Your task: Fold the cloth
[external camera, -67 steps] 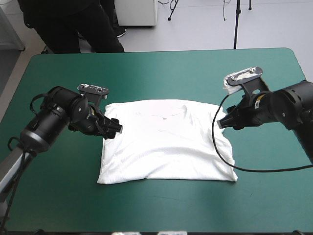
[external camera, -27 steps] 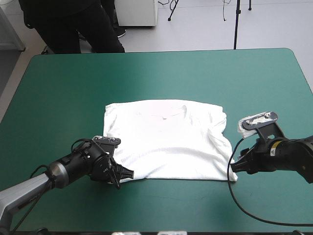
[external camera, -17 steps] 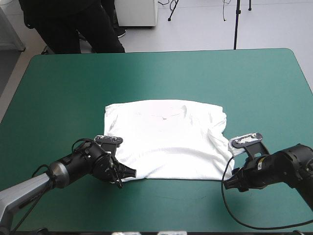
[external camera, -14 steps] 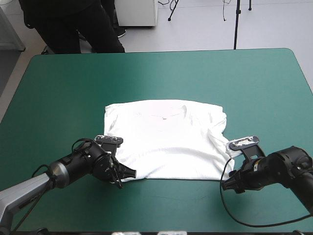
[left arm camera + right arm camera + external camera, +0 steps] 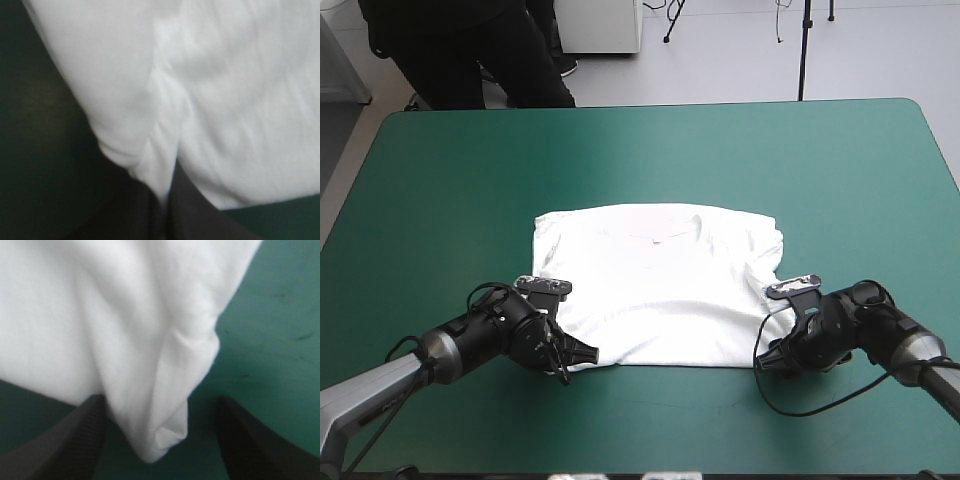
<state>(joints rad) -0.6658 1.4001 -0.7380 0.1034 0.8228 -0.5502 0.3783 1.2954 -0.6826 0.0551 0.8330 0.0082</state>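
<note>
Lower left of the frame, the left tool [image 5: 585, 352] is pinching the T-shirt [image 5: 660, 290] at its near corner; lower right, the right tool [image 5: 767, 362] is spread around the other near corner, not gripping yet; the shirt lies flat mid-bench [image 5: 650, 140], sleeves seemingly tucked in; I'd say the big fold isn't started.

The T-shirt [image 5: 660, 290] is plain white all over, the table cover [image 5: 650, 150] is an even teal-green, and the fingers [image 5: 250, 450] are black.
</note>
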